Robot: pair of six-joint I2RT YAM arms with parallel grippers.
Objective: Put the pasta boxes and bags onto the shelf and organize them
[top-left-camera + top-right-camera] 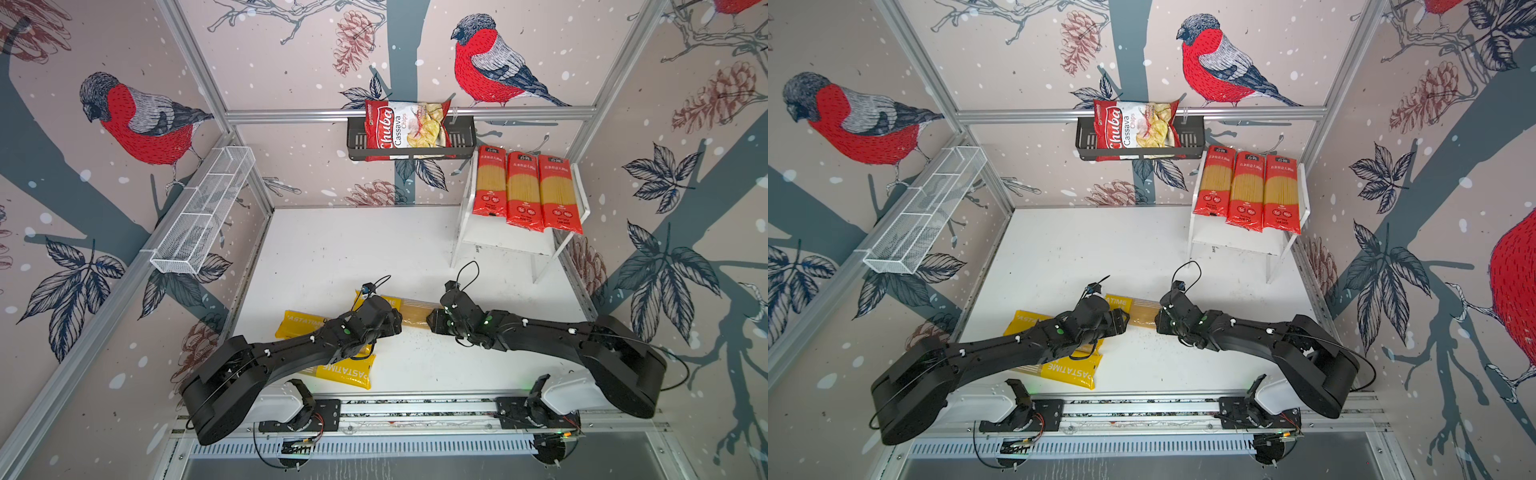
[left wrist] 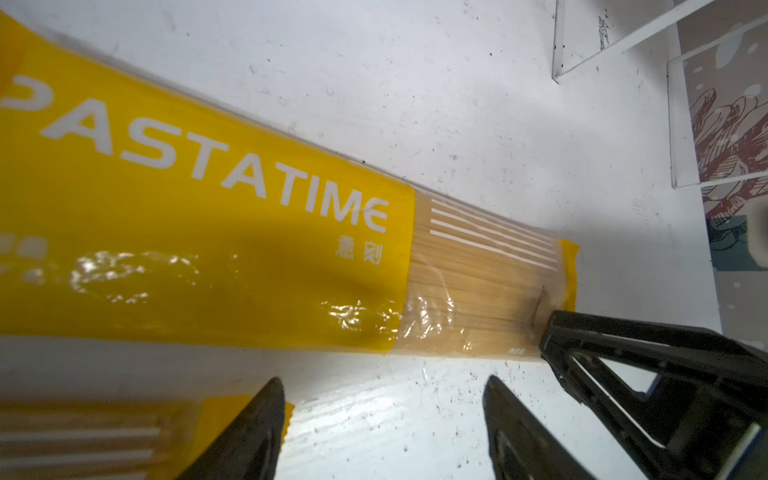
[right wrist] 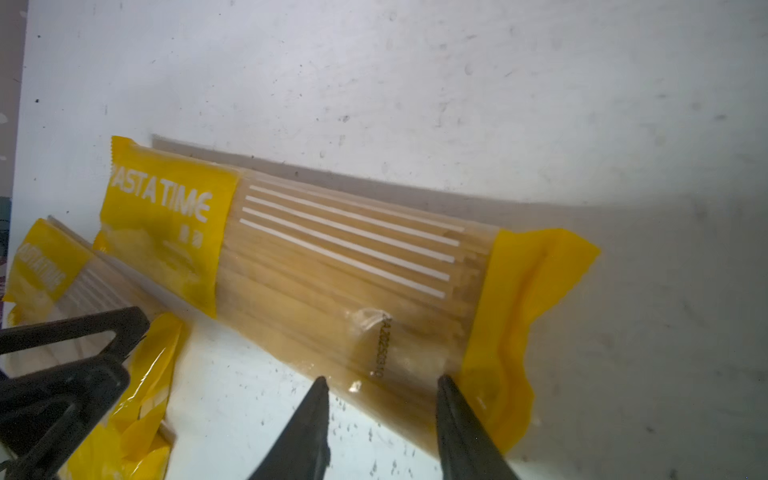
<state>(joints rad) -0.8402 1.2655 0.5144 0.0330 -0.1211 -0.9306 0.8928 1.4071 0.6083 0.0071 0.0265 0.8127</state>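
Progress stands at half: you have three red, clear-windowed spaghetti packets (image 1: 523,191) lying side by side on the white two-tier shelf (image 1: 503,243), far right. Three yellow PASTATIME spaghetti packets (image 1: 345,374) lie unshelved on the white tabletop (image 1: 353,249), near centre. Your left gripper (image 2: 382,382) and right gripper (image 3: 382,384) both hang jaws parted at the farthest yellow packet (image 1: 413,311), grasping nothing.

Table (image 1: 332,249): 3 yellow packets (image 1: 345,374) (shelf (image 1: 507,243): 3 red packets (image 1: 523,191)).
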